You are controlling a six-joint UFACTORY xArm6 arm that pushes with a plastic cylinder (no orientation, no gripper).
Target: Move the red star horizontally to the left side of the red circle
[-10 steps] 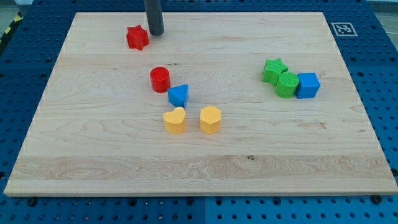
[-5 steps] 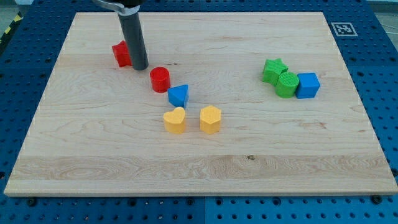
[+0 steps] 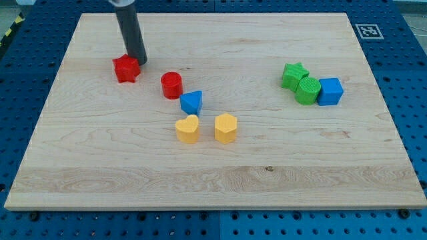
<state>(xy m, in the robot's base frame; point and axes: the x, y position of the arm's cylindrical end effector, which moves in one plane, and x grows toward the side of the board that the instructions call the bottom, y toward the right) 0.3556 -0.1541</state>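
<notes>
My tip (image 3: 138, 61), a bare rod with no claw, touches the red star (image 3: 126, 69) at its 1 o'clock, with the red circle (image 3: 171, 85) at the star's 4 o'clock.

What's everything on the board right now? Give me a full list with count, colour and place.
red star: 1, red, upper left, left of the circle and a little higher
red circle: 1, red, left of centre
blue block: 1, blue, touching circle's lower right
yellow blocks: 2, yellow, centre, apart
green star: 1, green, right
green cylinder: 1, green, between star and cube
blue cube: 1, blue, right
wooden board: 1, tan
marker tag: 1, black-white, top right corner
my tip: at star's upper right edge
</notes>
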